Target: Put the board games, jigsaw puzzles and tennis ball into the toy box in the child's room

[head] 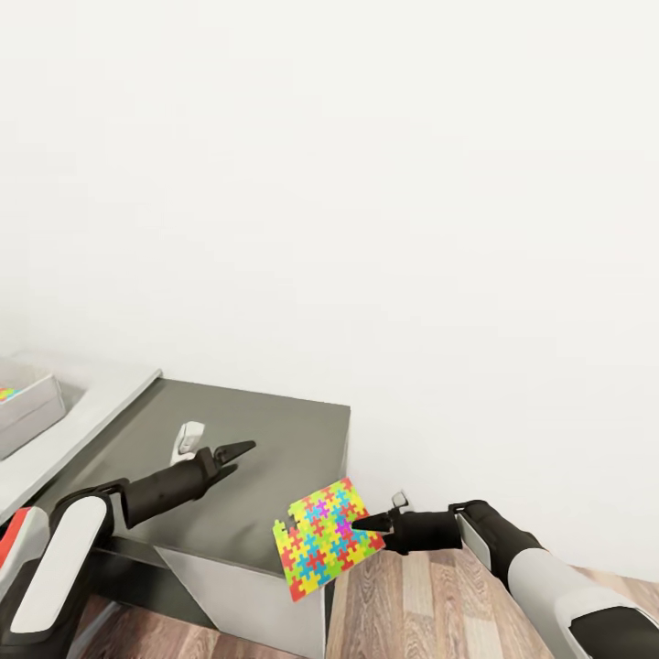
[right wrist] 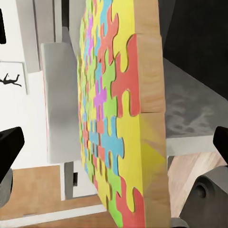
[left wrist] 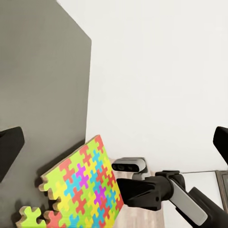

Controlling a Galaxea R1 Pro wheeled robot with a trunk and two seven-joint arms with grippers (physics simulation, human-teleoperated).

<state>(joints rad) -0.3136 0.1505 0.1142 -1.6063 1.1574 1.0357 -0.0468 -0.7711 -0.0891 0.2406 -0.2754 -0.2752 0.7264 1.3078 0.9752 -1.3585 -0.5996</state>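
Bright even render, soft shadows, sharp, no glare

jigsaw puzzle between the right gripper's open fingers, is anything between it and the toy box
The jigsaw puzzle is between the right gripper's open fingers, off the corner of a dark grey cabinet. The toy box sits at the far left on the table. The cabinet top and the left gripper hovering over it lie between.

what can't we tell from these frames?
- Toy box: cut by the head view's left edge; contents mostly out of frame, only a sliver of jigsaw colours.
- Right gripper: one fingertip hidden behind the jigsaw puzzle; contact unclear in the head view.
- Puzzle's back face: unseen in all three views.
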